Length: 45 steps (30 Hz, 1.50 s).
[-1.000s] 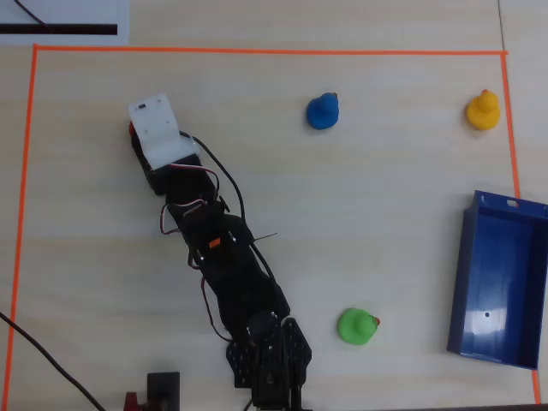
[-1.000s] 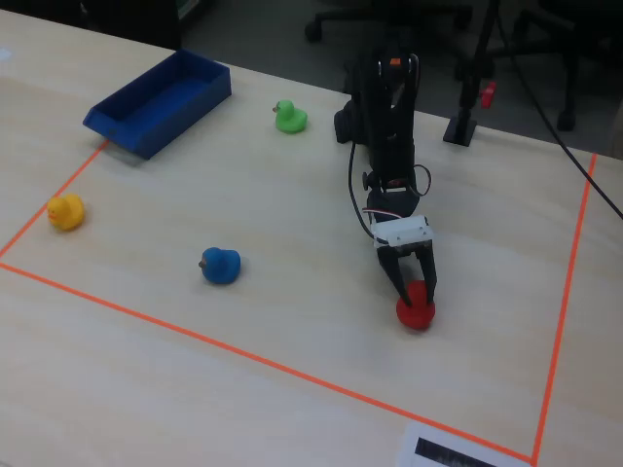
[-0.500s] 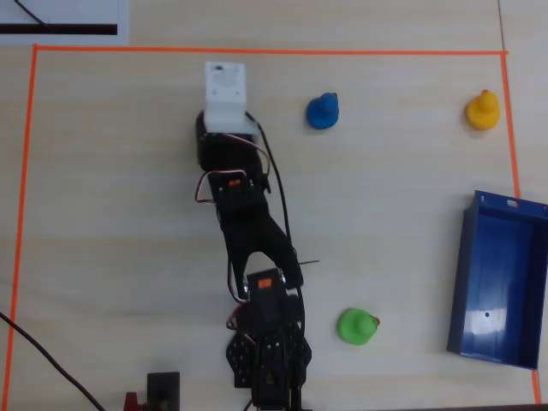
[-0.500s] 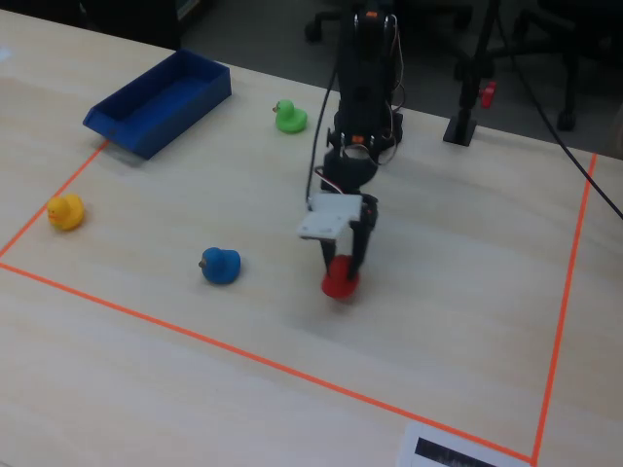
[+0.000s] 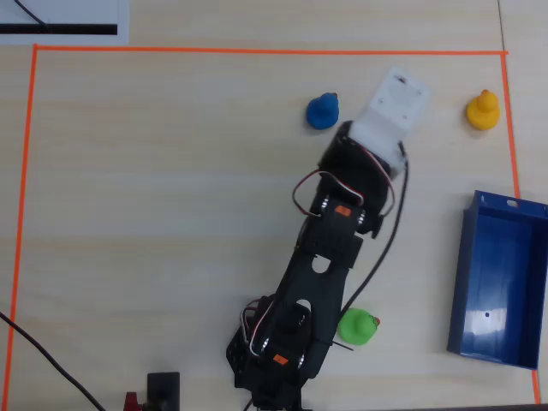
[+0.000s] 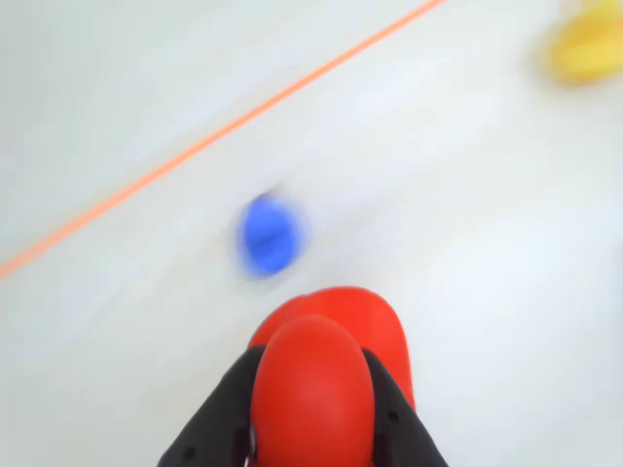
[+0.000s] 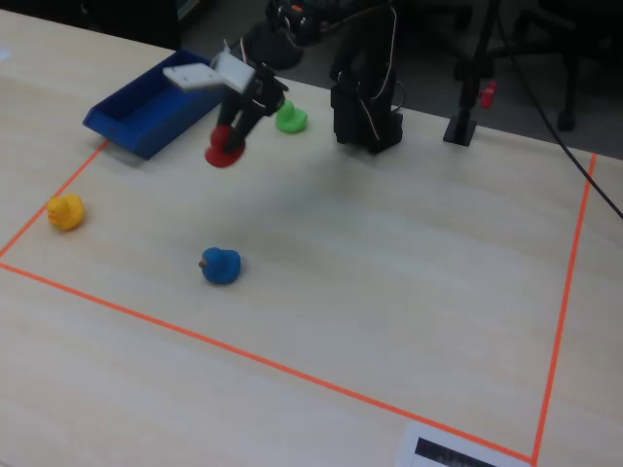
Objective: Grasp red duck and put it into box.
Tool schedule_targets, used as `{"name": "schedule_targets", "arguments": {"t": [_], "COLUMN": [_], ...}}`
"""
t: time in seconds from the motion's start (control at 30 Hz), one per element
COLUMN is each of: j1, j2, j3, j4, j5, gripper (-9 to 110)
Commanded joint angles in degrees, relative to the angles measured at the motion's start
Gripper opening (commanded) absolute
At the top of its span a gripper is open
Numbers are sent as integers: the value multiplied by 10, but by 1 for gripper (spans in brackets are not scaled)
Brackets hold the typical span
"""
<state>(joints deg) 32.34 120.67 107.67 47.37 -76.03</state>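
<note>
I have the red duck clamped between my two dark fingers, and in the wrist view it fills the lower middle of the frame, its body bulging out past the fingertips. My gripper has swung a long way in the last second: a moment ago I was low at the duck's resting spot in the lower right of the fixed view, then mid-table near the blue duck, and now I hang lifted off the table in the upper left part of that view, just short of the box. From overhead my arm, which pointed to the upper left, now reaches to the upper right, its white wrist plate between the blue duck and the yellow duck, and the duck itself is hidden beneath it.

So the pick is done and the carry is, I judge, well past halfway. The box lies at the right edge of the overhead frame, and it looks empty. I reckon I need to sweep on over its near wall before letting go. The green duck sits close behind my path, untouched.
</note>
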Motion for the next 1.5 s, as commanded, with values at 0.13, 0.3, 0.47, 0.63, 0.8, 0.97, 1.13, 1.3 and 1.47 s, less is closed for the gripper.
{"name": "schedule_targets", "arguments": {"t": [0.13, 0.3, 0.47, 0.63, 0.8, 0.97, 1.13, 1.3, 1.47], "j1": [345, 434, 478, 486, 480, 477, 481, 478, 471], "j2": [-185, -322, -403, -424, -429, -435, -441, -439, -427], "j3": [-221, -342, -377, -359, -289, -228, -207, -210, -214], "j4": [21, 40, 39, 32, -28, -117, -175, -168, -143], "j5": [-29, -33, -51, -56, -69, -83, -76, -74, -67], "gripper": [0, 0, 0, 0, 0, 0, 16, 20, 18]}}
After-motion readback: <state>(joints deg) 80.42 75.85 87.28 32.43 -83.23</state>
